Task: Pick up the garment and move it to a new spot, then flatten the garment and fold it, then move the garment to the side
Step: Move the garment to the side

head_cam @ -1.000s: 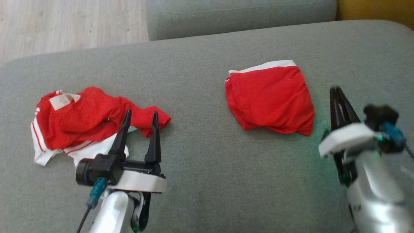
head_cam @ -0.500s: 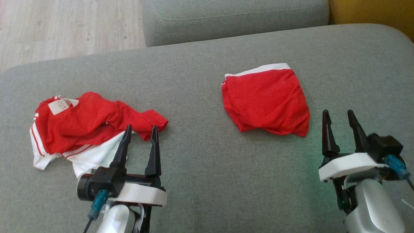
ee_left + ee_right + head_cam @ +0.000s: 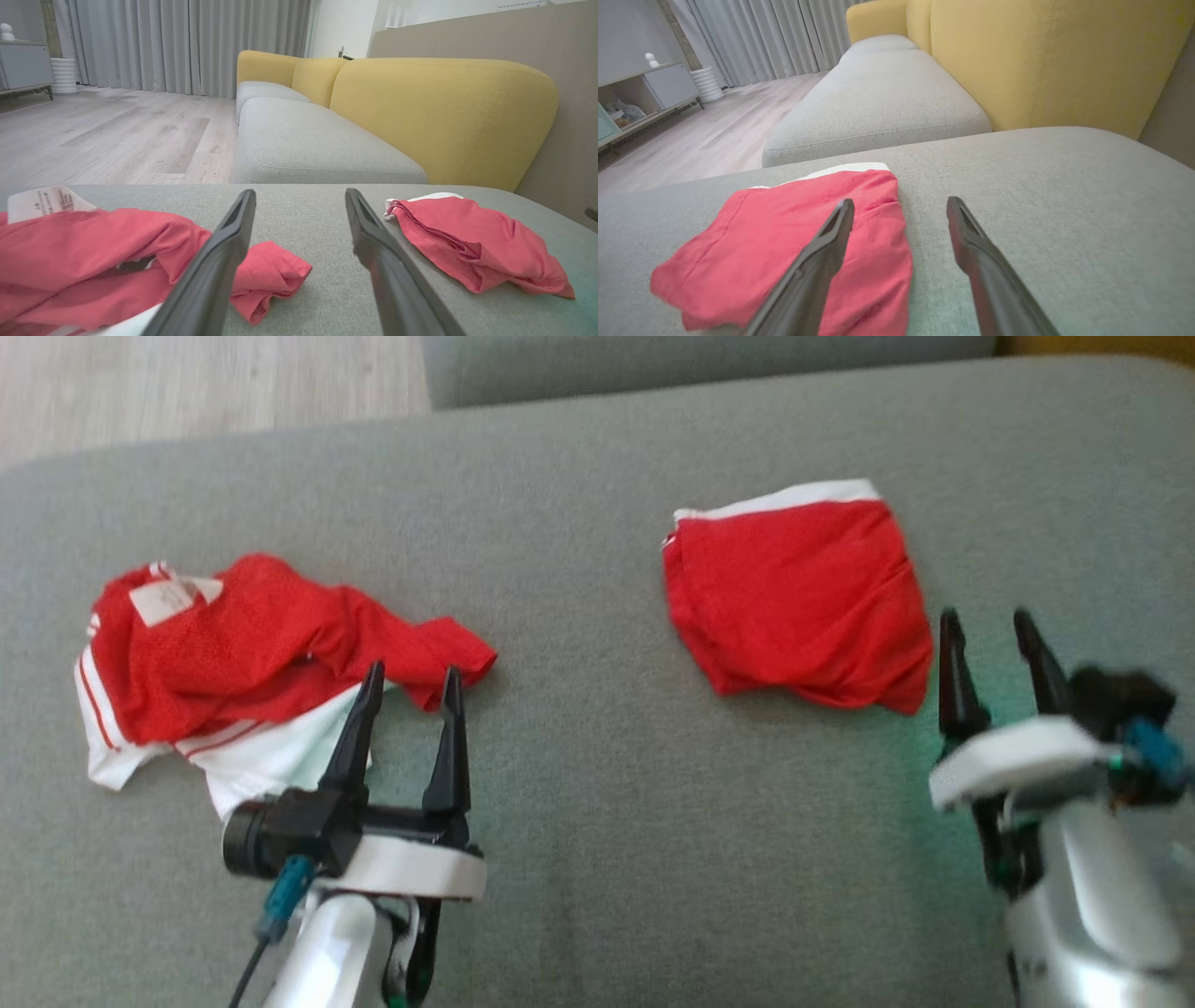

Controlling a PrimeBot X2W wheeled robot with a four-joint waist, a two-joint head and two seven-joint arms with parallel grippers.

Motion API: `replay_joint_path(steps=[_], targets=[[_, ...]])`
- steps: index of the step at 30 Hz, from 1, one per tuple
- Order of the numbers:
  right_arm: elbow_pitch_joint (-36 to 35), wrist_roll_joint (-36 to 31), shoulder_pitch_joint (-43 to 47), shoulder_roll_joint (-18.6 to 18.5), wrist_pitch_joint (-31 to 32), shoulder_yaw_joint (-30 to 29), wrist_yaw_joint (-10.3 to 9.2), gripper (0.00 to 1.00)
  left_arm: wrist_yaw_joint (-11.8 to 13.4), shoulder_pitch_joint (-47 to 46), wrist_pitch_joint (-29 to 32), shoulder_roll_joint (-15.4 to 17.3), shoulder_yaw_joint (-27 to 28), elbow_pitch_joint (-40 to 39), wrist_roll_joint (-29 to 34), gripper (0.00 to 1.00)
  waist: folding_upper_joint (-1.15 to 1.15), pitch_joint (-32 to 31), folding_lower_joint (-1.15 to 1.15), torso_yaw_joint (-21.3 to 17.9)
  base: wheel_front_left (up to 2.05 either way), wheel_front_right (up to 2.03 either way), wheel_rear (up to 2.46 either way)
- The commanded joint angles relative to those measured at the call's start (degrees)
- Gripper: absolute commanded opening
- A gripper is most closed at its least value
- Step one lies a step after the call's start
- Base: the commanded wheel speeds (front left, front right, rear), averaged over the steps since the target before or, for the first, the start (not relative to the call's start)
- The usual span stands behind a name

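On grey sofa [image 3: 597,821], crumpled garment [image 3: 252,644] left, folded garment [image 3: 794,588] right; both jaws wide, empty

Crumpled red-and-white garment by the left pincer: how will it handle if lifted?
Probably floppy: the crumpled garment lies in soft bunched folds, so it should drape. Likely light: the fabric looks thin. One pinch may catch only a single layer where folds overlap near the left pincer.
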Motion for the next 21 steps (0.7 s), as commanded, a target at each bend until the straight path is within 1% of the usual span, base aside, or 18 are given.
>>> replay_joint_path(steps=[1,6,10,12,14,16,17,18,21], targets=[[-0.46,0.19,-5.0,0.23,1.65,0.73,-0.04,1.0,-0.25,-3.15,-0.46,0.21,1.37,-2.02,0.43,1.0,0.0,2.78,0.0,1.37,0.0,0.0,0.0],[5.94,1.28,-11.8,0.23,6.11,-1.3,-0.04,1.0,-0.57,-5.05,-0.46,0.21,0.59,-1.76,0.32,1.0,0.0,5.95,0.0,3.26,0.0,0.0,0.0],[12.89,1.19,-16.09,0.23,10.11,-2.78,-0.04,1.0,-0.51,-6.21,-0.46,0.21,0.08,-1.56,0.03,1.0,0.0,7.36,0.0,4.51,0.0,0.0,0.0],[16.61,0.01,-17.55,0.23,12.09,-3.21,-0.04,1.0,-0.46,-6.47,-0.46,0.21,-0.06,-1.47,-0.12,1.0,0.0,7.64,0.0,4.9,0.0,0.0,0.0],[19.34,-1.53,-18.65,0.23,12.67,-2.89,-0.04,1.0,-0.42,-6.57,-0.46,0.21,-0.18,-1.39,-0.26,1.0,0.0,7.75,0.0,5.18,0.0,0.0,0.0],[20.57,-2.15,-19.01,0.23,12.91,-2.37,-0.04,1.0,-0.41,-6.59,-0.46,0.21,-0.17,-1.31,-0.3,1.0,0.0,7.72,0.0,5.24,0.0,0.0,0.0],[21.54,-2.67,-19.35,0.22,12.83,-1.85,-0.04,0.4,-0.39,-6.6,-0.46,0.21,-0.11,-1.23,-0.34,1.0,0.0,7.64,0.0,5.25,0.0,0.0,0.0],[22.22,-3.39,-19.64,-0.01,12.39,-1.08,-0.04,0.0,-0.36,-6.6,-0.46,0.21,-0.02,-1.15,-0.37,1.0,0.0,7.51,0.0,5.21,0.0,0.0,0.0],[23.28,-5.52,-20.36,-1.74,10.78,1.56,-0.04,0.0,-0.19,-6.49,-0.46,0.21,0.42,-0.94,-0.41,1.0,0.0,6.78,0.0,4.77,0.0,0.0,0.0]])
